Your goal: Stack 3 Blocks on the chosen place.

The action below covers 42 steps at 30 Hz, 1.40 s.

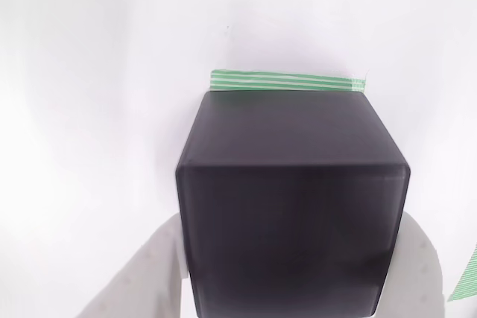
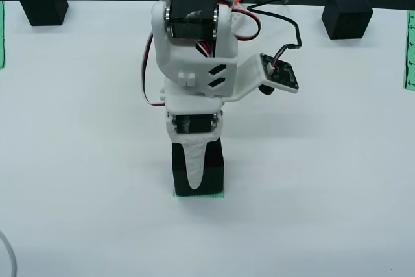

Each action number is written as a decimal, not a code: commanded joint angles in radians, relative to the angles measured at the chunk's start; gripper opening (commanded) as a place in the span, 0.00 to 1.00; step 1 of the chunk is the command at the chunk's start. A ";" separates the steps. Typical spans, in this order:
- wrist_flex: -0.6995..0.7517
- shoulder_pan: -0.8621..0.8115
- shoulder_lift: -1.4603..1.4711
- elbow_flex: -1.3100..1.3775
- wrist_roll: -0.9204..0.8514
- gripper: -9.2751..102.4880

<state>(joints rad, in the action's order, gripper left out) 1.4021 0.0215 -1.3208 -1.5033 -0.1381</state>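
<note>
Matte black plastic cube (image 2: 198,172) sits on the green-and-white striped square patch (image 2: 198,194); in the fixed view from above only a thin green edge of the patch shows along the cube's near side. In the gripper-mounted view the striped edge (image 1: 287,81) peeks out past the far top edge of the same cube (image 1: 291,199), so the cube covers most of the patch and looks roughly square to it.

White two-finger gripper (image 2: 196,160) comes straight down over the cube, pale fingers (image 1: 149,273) flanking its two sides. Jaws are narrowed to about cube width and appear to be touching it; whether they are pressing or just loosened, I cannot tell. Cube appears to rest on the patch rather than hang above it.

Key relation: the tool is directly above the cube, so any release means opening sideways and lifting vertically clear.

Two more black cubes stand well apart at the far edge of the white table (image 2: 78,160): one at far left (image 2: 44,2), one at far right (image 2: 347,14) in the fixed view. Judgement: first block placed or nearly so; two remain to fetch. No containers present.
</note>
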 commanded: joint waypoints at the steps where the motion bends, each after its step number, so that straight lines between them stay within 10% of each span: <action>1: -0.006 0.009 -0.043 0.000 0.023 0.22; 30: -0.003 -0.015 -0.110 -0.012 0.020 0.45; 42: -0.061 0.044 -0.571 -0.327 -0.348 0.45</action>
<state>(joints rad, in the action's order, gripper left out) 1.3622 0.0414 -1.7457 -1.7856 -0.4218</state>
